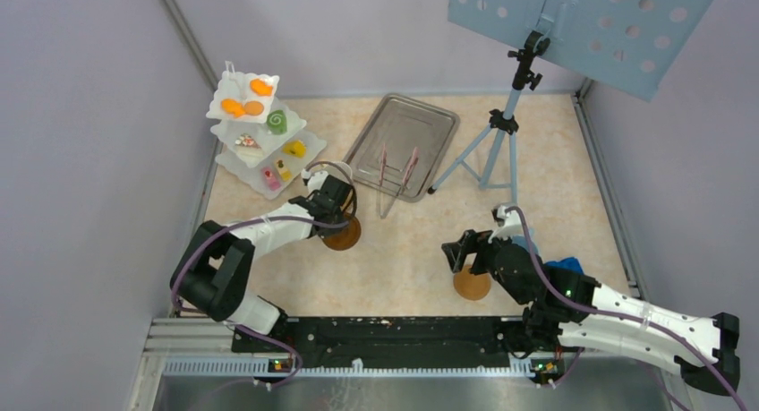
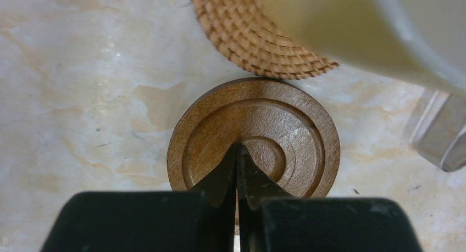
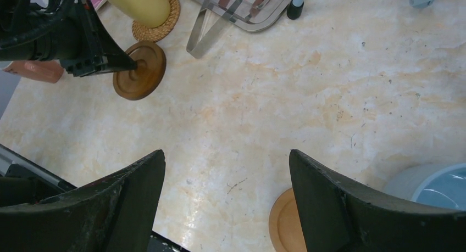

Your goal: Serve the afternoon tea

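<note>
Beige marbled table (image 1: 403,250): white three-tier stand (image 1: 246,171) far-left corner, metal tray (image 1: 412,124) mid far edge, tripod (image 1: 503,122) far right, left brown coaster (image 1: 343,236) centre-left, right brown coaster (image 1: 471,286) nearer the near edge.

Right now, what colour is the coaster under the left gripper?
Brown coaster; clearest in the left wrist view.

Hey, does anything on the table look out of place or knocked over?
Only the tongs stand out: they lie half in the metal tray, their joined end poking out over its near rim onto the table. Nothing looks spilled or broken.
</note>
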`<state>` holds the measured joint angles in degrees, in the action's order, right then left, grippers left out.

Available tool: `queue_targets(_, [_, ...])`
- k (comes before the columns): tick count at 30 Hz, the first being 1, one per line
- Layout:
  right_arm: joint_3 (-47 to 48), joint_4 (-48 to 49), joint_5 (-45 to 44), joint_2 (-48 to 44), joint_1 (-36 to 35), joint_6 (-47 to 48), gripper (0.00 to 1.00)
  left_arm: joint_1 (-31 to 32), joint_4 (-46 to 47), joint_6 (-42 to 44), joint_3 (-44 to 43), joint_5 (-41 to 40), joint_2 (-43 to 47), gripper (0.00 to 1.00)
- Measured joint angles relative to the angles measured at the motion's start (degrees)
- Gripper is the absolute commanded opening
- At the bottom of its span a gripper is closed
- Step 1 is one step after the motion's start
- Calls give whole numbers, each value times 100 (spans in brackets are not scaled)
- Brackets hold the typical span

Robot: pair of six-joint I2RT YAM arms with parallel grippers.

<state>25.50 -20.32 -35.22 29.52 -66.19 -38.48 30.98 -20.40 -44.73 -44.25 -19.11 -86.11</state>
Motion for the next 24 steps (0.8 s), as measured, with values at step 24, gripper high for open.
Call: queue_targets(24, [0,-186,-87,-243,0,-11,83,-1325,-560,59,-247,-240,-118,13])
